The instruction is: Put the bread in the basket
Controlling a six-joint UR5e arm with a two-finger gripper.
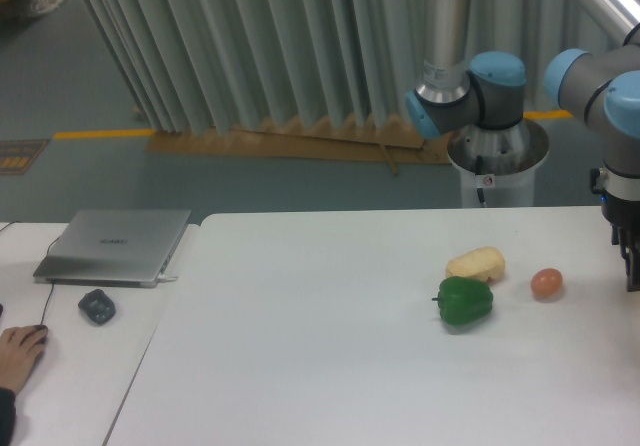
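At the far left edge a person's hand point(18, 351) rests on a dark computer mouse, only partly in view. Just right of it lie a small dark grey rounded object point(97, 307) and a closed silver laptop point(115, 246), both on a narrow white side table point(70, 386). A seam separates that from the wide white table point(320, 366) that carries the task's things.

The middle of this table is bare. Toward the right sits the pale yellow-tan oblong bread roll point(476, 264), lying on its side, with a glossy green bell pepper point(465, 302) touching or nearly touching its lower left flank. A small orange-brown egg-shaped ball point(546, 284) lies just right of the roll, apart from it.

At the right frame edge the dark end effector point(631, 256) hangs above the table, cut off by the border, so I cannot tell whether its fingers stand wide or narrow; it appears to hold nothing.

The roll looks light, with a smooth rounded crust, probably somewhat soft or slippery, so a firm squeeze could dent it or let it roll. Taking it across its short width near the middle seems safest, with fingers coming from above. The pepper crowds one side, so the fingers should avoid that flank. Open room lies left and forward of the roll. No basket is in view.
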